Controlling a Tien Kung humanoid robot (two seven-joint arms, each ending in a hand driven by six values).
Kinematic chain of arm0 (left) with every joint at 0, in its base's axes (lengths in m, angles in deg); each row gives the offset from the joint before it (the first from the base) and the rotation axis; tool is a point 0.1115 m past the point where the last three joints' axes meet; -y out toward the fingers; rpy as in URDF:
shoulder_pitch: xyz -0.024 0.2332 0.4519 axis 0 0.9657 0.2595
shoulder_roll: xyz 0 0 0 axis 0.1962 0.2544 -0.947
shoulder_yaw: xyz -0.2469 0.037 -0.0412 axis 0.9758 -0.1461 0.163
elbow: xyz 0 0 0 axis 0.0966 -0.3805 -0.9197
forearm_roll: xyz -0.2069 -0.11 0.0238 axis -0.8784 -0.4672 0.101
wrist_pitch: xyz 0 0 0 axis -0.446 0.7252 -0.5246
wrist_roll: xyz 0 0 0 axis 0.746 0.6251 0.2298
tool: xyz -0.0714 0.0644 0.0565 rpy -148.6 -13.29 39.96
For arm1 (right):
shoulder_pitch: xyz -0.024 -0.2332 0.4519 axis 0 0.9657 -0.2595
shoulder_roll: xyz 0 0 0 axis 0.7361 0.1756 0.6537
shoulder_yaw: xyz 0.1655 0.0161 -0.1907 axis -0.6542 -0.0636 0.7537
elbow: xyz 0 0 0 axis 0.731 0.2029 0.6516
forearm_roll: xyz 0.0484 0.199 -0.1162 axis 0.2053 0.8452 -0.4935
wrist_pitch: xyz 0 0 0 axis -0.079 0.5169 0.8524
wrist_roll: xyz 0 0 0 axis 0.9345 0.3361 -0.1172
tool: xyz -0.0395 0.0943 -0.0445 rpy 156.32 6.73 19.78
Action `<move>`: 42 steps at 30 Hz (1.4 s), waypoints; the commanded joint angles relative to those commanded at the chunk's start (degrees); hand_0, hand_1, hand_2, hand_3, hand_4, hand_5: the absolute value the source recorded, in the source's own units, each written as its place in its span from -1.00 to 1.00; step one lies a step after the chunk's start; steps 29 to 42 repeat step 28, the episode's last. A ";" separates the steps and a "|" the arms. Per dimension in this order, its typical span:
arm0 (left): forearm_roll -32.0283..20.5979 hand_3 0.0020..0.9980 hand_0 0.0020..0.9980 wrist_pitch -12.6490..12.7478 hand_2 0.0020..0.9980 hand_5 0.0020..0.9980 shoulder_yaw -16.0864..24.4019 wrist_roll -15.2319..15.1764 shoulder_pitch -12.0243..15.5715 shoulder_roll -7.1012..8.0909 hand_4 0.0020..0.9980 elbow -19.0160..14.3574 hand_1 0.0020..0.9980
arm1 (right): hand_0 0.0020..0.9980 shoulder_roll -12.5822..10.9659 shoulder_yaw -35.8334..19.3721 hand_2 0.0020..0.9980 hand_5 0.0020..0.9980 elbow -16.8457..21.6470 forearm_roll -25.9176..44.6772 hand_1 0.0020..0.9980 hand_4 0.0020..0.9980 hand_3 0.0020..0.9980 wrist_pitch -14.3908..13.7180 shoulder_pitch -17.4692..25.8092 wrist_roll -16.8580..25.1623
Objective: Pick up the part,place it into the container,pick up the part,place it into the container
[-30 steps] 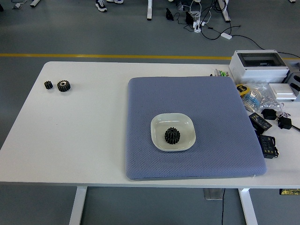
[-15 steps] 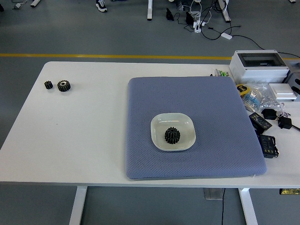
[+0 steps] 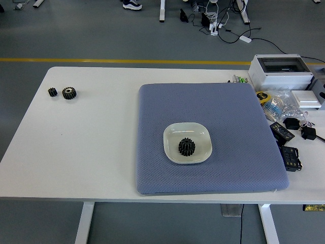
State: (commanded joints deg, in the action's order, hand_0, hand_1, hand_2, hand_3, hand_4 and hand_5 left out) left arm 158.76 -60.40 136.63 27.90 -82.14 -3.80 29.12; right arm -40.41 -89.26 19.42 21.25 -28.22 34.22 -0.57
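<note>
White table (image 3: 96,152), head view. Blue mat (image 3: 213,96) on the right half; white dish (image 3: 172,136) near the mat's centre, serving as the container. One black gear (image 3: 186,147) lies in the dish, toward its near side, resting on the dish floor. Two more black gears sit at the table's far-left corner, well apart from the mat: small gear (image 3: 52,92) and larger gear (image 3: 69,93), just beside each other, not visibly touching. Only a bit of the right arm or hand is in view, at the right edge, so the state of the fingers cannot be told. Judgement: one part appears placed; any further pick would be at the far-left pair, which lies left of the dish and farther back, on the left arm's side, so the left hand would be the nearer. The gears are round, with no long axis to align. Grey box (image 3: 282,68) and cables (image 3: 294,124) crowd the right edge.
</note>
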 joint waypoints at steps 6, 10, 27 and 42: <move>0.04 0.17 0.42 0.00 0.44 0.30 0.03 0.03 0.00 0.00 0.41 0.00 0.37 | 0.71 0.02 -0.19 0.70 0.72 0.01 0.06 0.64 1.00 0.74 -0.13 -0.03 0.02; 0.07 0.17 0.42 0.02 0.44 0.30 0.02 0.04 -0.02 0.14 0.41 0.00 0.37 | 0.71 0.05 -0.05 0.70 0.72 0.04 -0.01 0.64 1.00 0.74 -0.12 -0.11 -0.06; -0.44 0.17 0.42 -0.01 0.44 0.30 -0.89 0.02 0.36 0.36 0.41 0.00 0.37 | 0.75 0.28 0.43 0.72 0.72 0.18 0.12 0.66 1.00 0.80 -0.28 0.15 0.00; -0.40 0.17 0.42 0.00 0.44 0.30 -0.86 0.02 0.38 0.39 0.41 0.00 0.37 | 0.75 0.31 0.46 0.72 0.72 0.17 0.14 0.66 1.00 0.80 -0.30 0.15 0.00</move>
